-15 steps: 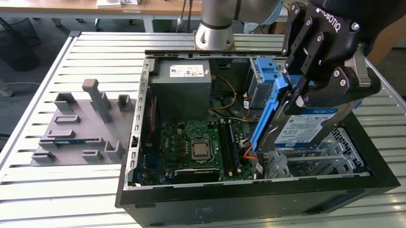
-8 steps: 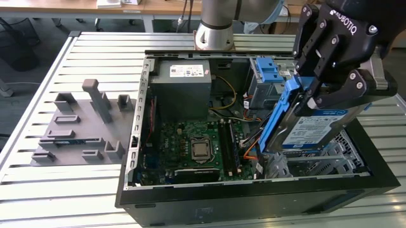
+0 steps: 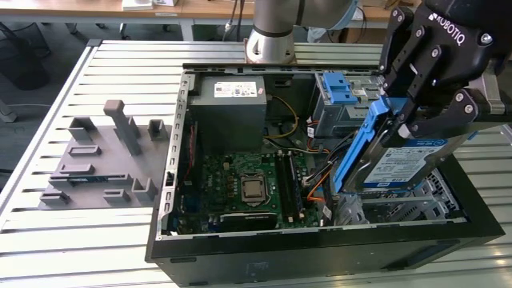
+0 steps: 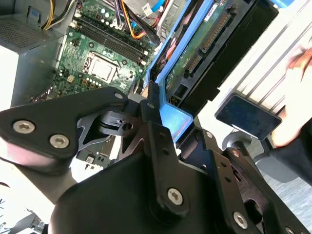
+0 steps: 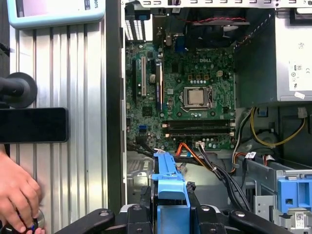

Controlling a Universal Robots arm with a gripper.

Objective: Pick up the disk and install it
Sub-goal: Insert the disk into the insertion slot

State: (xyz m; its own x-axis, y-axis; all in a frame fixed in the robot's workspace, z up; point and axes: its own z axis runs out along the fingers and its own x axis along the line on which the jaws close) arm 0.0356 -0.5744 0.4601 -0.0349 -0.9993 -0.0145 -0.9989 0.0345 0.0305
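Note:
The disk (image 3: 406, 163), a silver drive with a white-and-blue label and blue carrier rails, hangs tilted over the metal drive cage (image 3: 400, 209) at the exterior view's right end of the open computer case. My gripper (image 3: 406, 123) is shut on its upper end, fingers clamping the blue rails. In the second wrist view the disk (image 4: 195, 51) shows its green circuit-board underside, with the gripper (image 4: 152, 106) pinching the blue carrier. The first wrist view looks down along the carrier of the disk (image 5: 168, 180) between the gripper (image 5: 168, 215) fingers.
Inside the case lie the motherboard (image 3: 248, 180), the grey power-supply box (image 3: 232, 111), loose cables and a bare blue latch piece (image 3: 340, 90). A grey fixture plate (image 3: 104, 162) sits on the table at the exterior view's left. A person's hand (image 5: 17, 195) and a black device (image 5: 31, 125) lie beside the case.

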